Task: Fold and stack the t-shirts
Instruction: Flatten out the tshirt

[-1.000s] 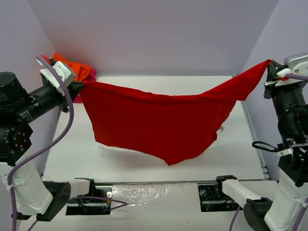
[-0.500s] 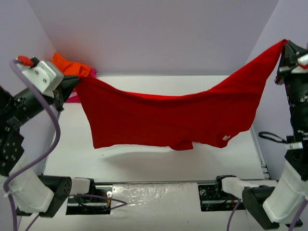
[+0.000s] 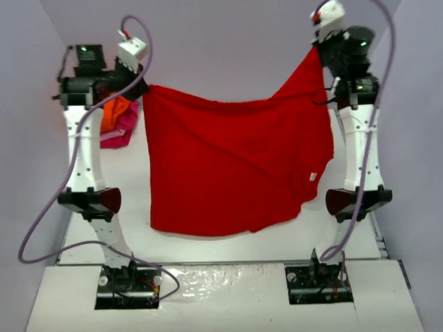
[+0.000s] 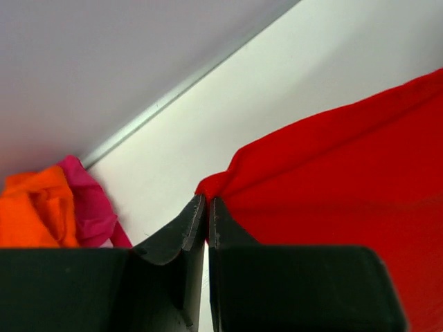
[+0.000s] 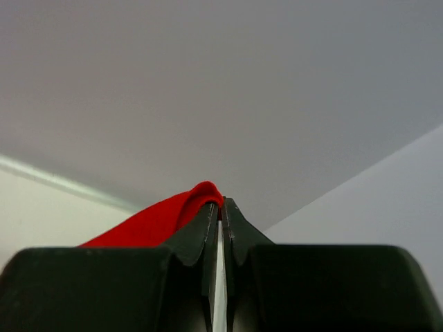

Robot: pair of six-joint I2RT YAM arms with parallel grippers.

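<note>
The red t-shirt (image 3: 235, 159) hangs spread in the air between both raised arms, its lower edge near the table (image 3: 277, 238). A small white label (image 3: 313, 176) shows near its right side. My left gripper (image 3: 142, 88) is shut on the shirt's upper left corner (image 4: 214, 185). My right gripper (image 3: 318, 45) is shut on the upper right corner (image 5: 204, 194), held higher. The orange t-shirt (image 3: 112, 114) and the pink t-shirt (image 3: 119, 131) lie crumpled at the back left; both show in the left wrist view, orange (image 4: 31, 211) and pink (image 4: 86, 207).
Grey walls close the table in at the back and on both sides. Both arms reach toward the back on either side of the hanging shirt. The arm bases (image 3: 128, 283) sit at the near edge.
Both arms have moved toward the back and drawn inward, lowering the raised red t-shirt and spreading it over the table. The grips are unchanged.
</note>
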